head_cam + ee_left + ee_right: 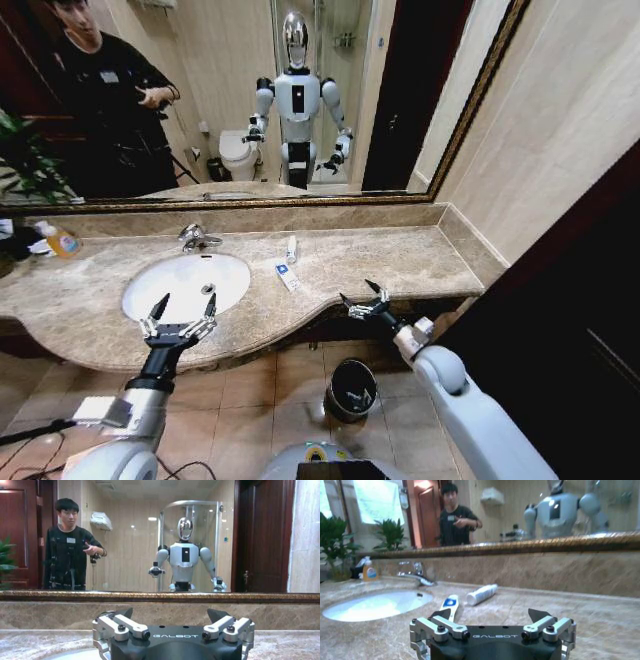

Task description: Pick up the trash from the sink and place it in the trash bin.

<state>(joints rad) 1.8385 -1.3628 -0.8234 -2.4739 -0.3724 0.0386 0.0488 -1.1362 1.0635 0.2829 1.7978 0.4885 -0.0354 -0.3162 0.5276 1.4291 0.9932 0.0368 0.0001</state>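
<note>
Two bits of trash lie on the counter right of the sink: a white tube and a flat blue-marked packet. Both grippers, left and right, hover with fingers released. Best approach, I judge: bring the right gripper low over the packet, then carry it to the black bin on the floor below.

Two pieces of trash lie beside the sink: one white tube and one flat white packet with a blue mark. One chrome faucet stands behind the sink, and one orange-labelled bottle beyond it. One black trash bin sits on the floor. Two robot hands, left hand and right hand, are both spread open.
</note>
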